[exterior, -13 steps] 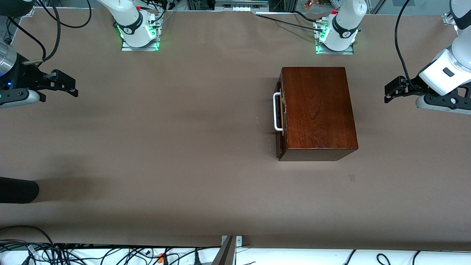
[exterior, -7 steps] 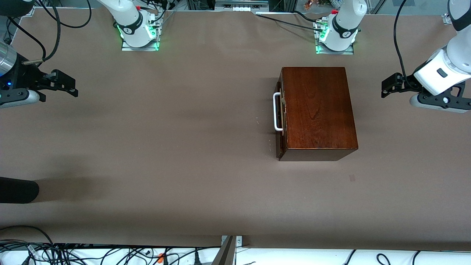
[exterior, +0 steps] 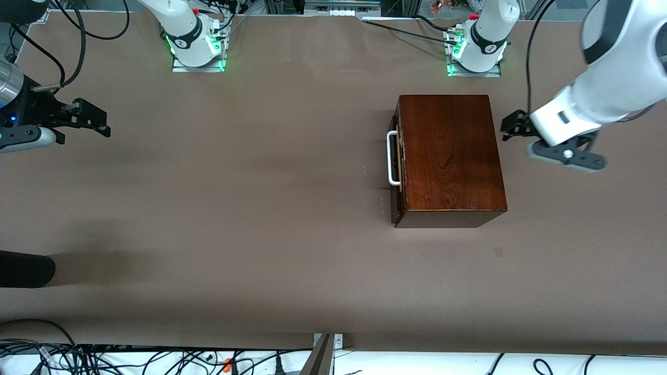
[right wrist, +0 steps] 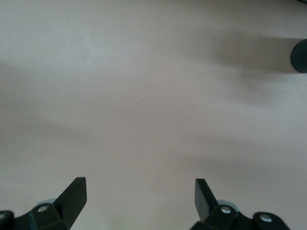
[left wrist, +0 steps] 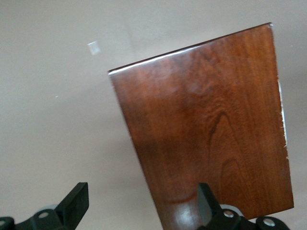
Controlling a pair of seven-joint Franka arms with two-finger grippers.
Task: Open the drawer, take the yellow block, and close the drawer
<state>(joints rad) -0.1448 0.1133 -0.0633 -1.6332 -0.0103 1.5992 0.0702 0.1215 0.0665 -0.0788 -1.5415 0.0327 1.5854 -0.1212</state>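
A dark reddish-brown wooden box (exterior: 451, 156) stands on the table toward the left arm's end. Its drawer (exterior: 397, 172) is pushed in, with the white bar handle (exterior: 391, 159) facing the right arm's end. The yellow block is hidden. My left gripper (exterior: 509, 127) hangs open over the table just beside the box's end away from the handle. In the left wrist view the box top (left wrist: 206, 129) fills the space past the left gripper (left wrist: 141, 203), one finger over the wood. My right gripper (exterior: 99, 122) waits open at the right arm's end, and in its wrist view the right gripper (right wrist: 141, 196) holds nothing.
A black rounded object (exterior: 26, 268) lies at the table edge at the right arm's end, also the black rounded object (right wrist: 300, 55) in the right wrist view. Cables (exterior: 104, 359) run along the edge nearest the front camera. A small mark (exterior: 498, 252) lies nearer the camera than the box.
The left arm has swung in toward the box, bringing its gripper close to the box's end. The right arm and the box have not moved.
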